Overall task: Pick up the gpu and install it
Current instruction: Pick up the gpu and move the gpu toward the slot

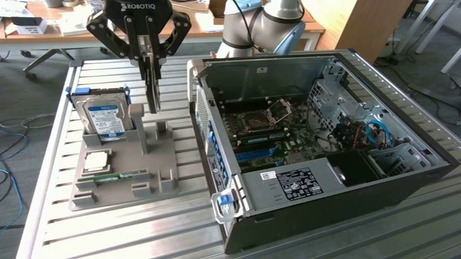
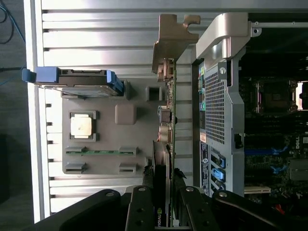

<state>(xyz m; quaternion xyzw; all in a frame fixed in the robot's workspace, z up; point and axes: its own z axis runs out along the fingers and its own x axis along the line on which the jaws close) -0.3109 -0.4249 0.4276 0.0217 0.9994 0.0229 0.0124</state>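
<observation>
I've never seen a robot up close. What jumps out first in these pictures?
The black gripper, high on the exterior view's left, is clamped on the gpu, a thin card held edge-on over a grey tray. On that tray stands a silver hard drive with a blue label. On the exterior view's right lies the big open computer case, its circuit board exposed.
</observation>
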